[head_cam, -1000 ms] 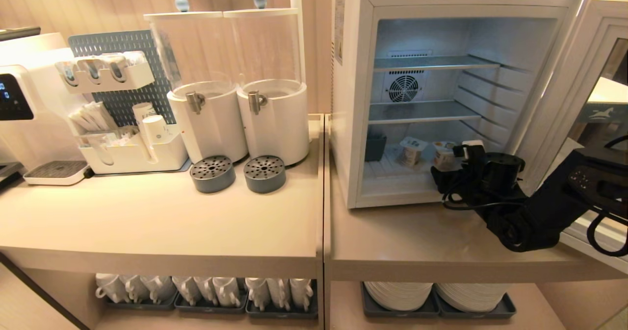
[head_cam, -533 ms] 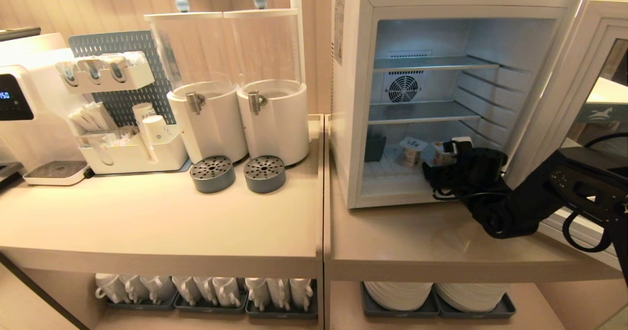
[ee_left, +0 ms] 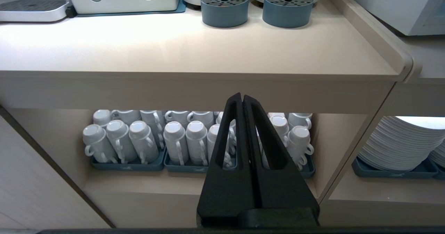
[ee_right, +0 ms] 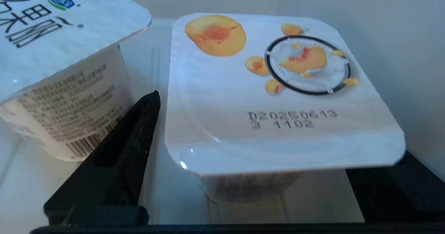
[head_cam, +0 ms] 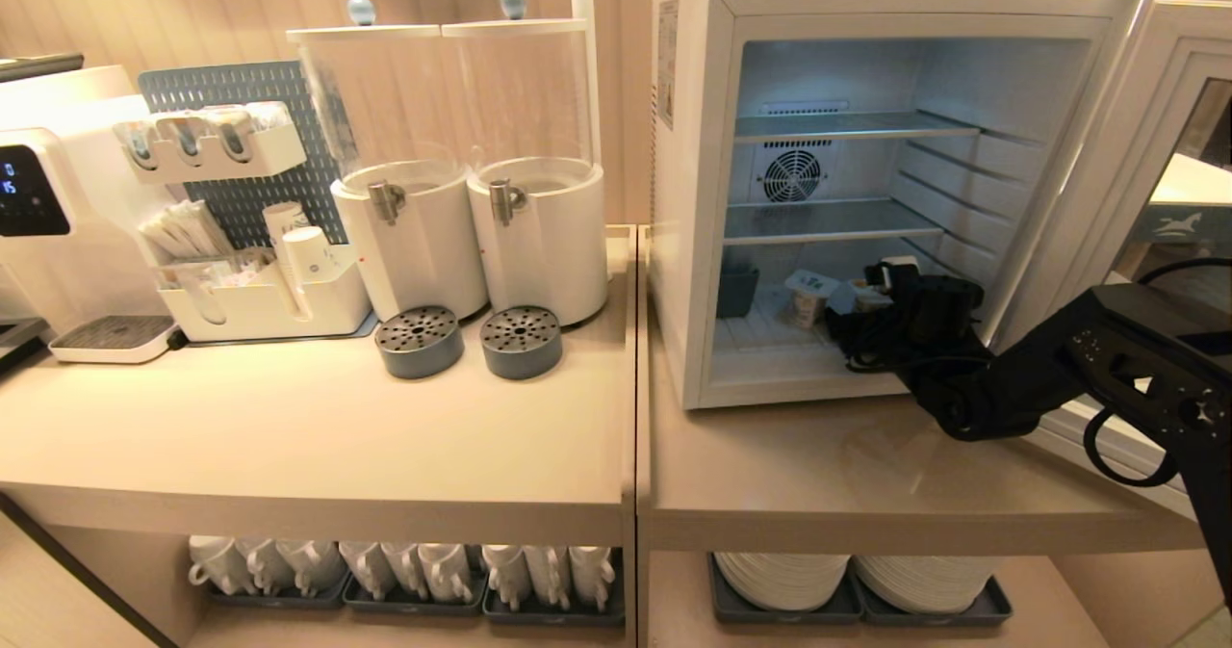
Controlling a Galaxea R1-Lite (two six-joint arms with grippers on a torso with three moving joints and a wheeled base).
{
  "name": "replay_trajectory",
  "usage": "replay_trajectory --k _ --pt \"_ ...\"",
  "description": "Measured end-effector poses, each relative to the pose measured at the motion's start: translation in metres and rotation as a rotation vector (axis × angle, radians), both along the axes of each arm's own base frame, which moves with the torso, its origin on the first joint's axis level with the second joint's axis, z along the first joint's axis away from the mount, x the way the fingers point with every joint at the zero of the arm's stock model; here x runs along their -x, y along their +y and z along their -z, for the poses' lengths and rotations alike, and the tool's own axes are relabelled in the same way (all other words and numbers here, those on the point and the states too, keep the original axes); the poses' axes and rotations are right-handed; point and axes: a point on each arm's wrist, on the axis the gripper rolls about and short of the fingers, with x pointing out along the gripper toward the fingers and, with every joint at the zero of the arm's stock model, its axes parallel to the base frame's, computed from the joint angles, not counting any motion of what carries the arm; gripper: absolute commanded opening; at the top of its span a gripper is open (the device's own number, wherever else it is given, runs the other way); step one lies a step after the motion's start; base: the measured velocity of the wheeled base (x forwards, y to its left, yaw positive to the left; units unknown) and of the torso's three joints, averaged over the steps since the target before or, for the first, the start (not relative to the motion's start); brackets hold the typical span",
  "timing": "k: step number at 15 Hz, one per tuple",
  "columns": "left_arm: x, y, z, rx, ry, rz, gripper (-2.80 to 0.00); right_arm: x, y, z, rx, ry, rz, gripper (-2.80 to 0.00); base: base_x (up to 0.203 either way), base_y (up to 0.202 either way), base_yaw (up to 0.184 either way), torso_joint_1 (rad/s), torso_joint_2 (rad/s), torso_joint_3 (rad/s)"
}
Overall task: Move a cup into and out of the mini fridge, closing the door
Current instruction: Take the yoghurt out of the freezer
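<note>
The white mini fridge (head_cam: pixel 693 195) stands on the right counter with its door (head_cam: pixel 1145 128) swung wide to the right. On the fridge floor sit two sealed cups. My right gripper (head_cam: pixel 866 294) has reached in low and is open around the cup with the peach lid (ee_right: pixel 264 88). One black finger (ee_right: pixel 132 140) lies in the gap between that cup and the cup with the printed white lid (ee_right: pixel 59 53). The other finger is mostly hidden under the peach lid. My left gripper (ee_left: pixel 242 96) hangs shut in front of the counter's lower shelf.
Two glass shelves (head_cam: pixel 818 220) span the fridge above the cups, and a small dark tub (head_cam: pixel 736 292) sits at the floor's left. Drink dispensers (head_cam: pixel 414 234), drip trays (head_cam: pixel 520 340) and a coffee machine (head_cam: pixel 38 205) fill the left counter. Mugs (ee_left: pixel 139 140) and plates (ee_left: pixel 399 143) are stored below.
My right arm has pushed further into the fridge, from its front edge to the cups on the floor, and its fingers now sit either side of the peach cup. The left arm has not moved.
</note>
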Motion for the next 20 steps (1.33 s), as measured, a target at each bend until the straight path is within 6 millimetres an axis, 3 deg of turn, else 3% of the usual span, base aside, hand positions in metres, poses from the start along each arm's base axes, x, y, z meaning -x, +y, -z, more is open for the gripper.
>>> replay_trajectory --k 1,2,3,9,13,20 --pt "0.0 0.0 0.0 0.0 0.0 0.0 -2.8 -0.001 -0.001 0.001 0.0 0.003 0.001 0.0 0.0 0.0 0.0 0.0 0.0 0.0" --pt "0.0 0.0 0.0 0.0 0.0 0.0 -2.8 -0.003 -0.001 0.002 0.0 0.005 0.005 -1.94 0.0 0.0 0.0 0.0 0.0 0.0" --pt "0.0 0.0 0.0 0.0 0.0 0.0 -2.8 -0.004 -0.001 0.003 0.003 0.004 0.019 -2.8 0.0 0.0 0.0 0.0 0.0 0.0" --pt "0.0 0.0 0.0 0.0 0.0 0.0 -2.8 0.002 -0.003 0.002 0.007 0.021 0.034 -2.8 0.0 0.0 0.0 0.0 0.0 0.0" --pt "0.0 0.0 0.0 -0.001 0.0 0.0 -2.8 0.022 -0.002 -0.009 -0.001 0.045 0.008 -2.8 0.0 0.0 0.0 0.0 0.0 0.0" --pt "0.0 0.0 0.0 -0.001 0.0 0.0 -2.8 0.08 -0.003 -0.076 -0.015 -0.021 -0.041 -2.8 0.0 0.0 0.0 0.0 0.0 0.0"
